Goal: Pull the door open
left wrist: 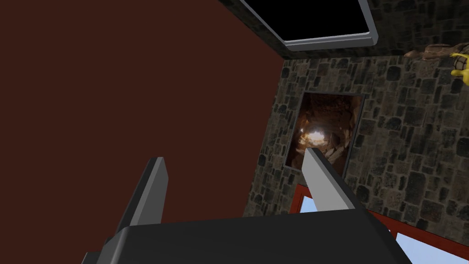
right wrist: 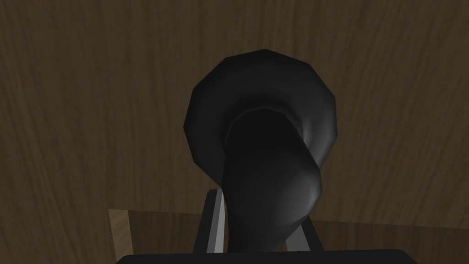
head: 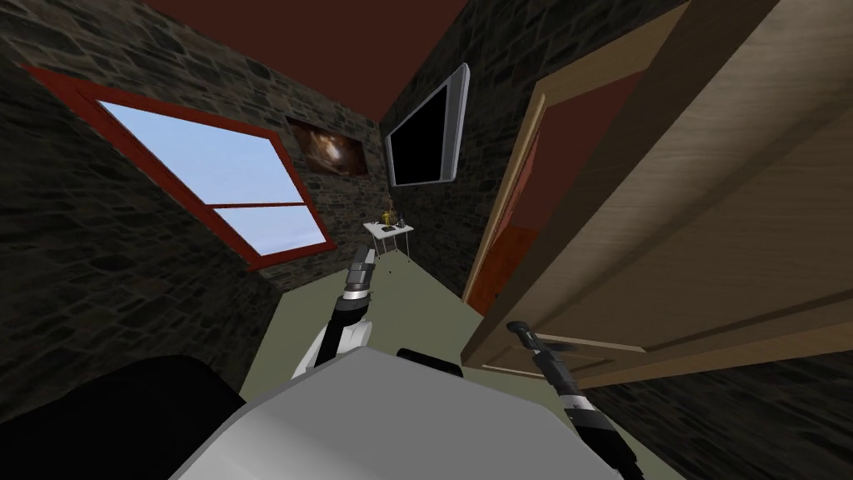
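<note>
Where the brown wooden door (head: 708,233) stands ajar at the robot's right, its black handle (right wrist: 270,183) is seen projecting from the panel towards the right claw (right wrist: 259,213), by which it is clenched. The left claw (left wrist: 234,158) is held released, well apart from the door.

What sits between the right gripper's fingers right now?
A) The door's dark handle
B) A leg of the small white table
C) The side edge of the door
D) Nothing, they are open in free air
A: in the right wrist view, the fingers of the right gripper press the sides of the dark handle, which stands out from the brown wooden door.
</note>
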Robot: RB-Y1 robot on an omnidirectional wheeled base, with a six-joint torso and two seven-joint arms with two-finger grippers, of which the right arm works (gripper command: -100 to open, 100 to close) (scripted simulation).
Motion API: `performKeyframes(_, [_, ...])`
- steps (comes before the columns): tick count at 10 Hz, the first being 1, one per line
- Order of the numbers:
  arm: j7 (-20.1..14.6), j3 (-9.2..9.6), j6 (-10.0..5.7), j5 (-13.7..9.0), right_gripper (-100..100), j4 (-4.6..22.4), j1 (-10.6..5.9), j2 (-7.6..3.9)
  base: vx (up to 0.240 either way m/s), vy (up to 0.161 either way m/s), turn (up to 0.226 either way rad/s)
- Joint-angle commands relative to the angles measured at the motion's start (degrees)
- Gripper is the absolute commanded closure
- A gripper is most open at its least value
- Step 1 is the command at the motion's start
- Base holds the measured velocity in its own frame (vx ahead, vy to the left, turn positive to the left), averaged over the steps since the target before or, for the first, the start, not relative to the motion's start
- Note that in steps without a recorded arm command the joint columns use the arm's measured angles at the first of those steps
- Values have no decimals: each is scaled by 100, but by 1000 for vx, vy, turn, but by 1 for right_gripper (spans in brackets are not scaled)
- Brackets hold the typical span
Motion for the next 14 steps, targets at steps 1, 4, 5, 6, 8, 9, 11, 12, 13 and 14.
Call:
performKeyframes(1, [86,-13,149,26,100,12,-119,105,-200,-84,123])
performKeyframes(4, [212,-68,419,47,100,17,-354,256,-221,-94,146])
performKeyframes(5, [258,-88,517,55,100,19,-439,311,-203,-79,134])
performKeyframes(6, [305,-109,618,63,100,20,-527,368,-245,-89,159])
performKeyframes(8, [402,-152,825,80,100,24,-708,484,-222,-103,181])
performKeyframes(9, [451,-173,929,88,100,26,-798,542,-214,-111,165])
performKeyframes(11, [548,-216,1135,104,100,29,-978,658,-199,-74,159])
performKeyframes(12, [595,-236,1237,112,100,31,-1066,715,-243,-106,167])
performKeyframes(13, [640,-256,1332,120,100,32,-1149,768,-239,-103,137])
performKeyframes(14, [684,-275,1426,128,100,34,-1231,821,-213,-108,157])
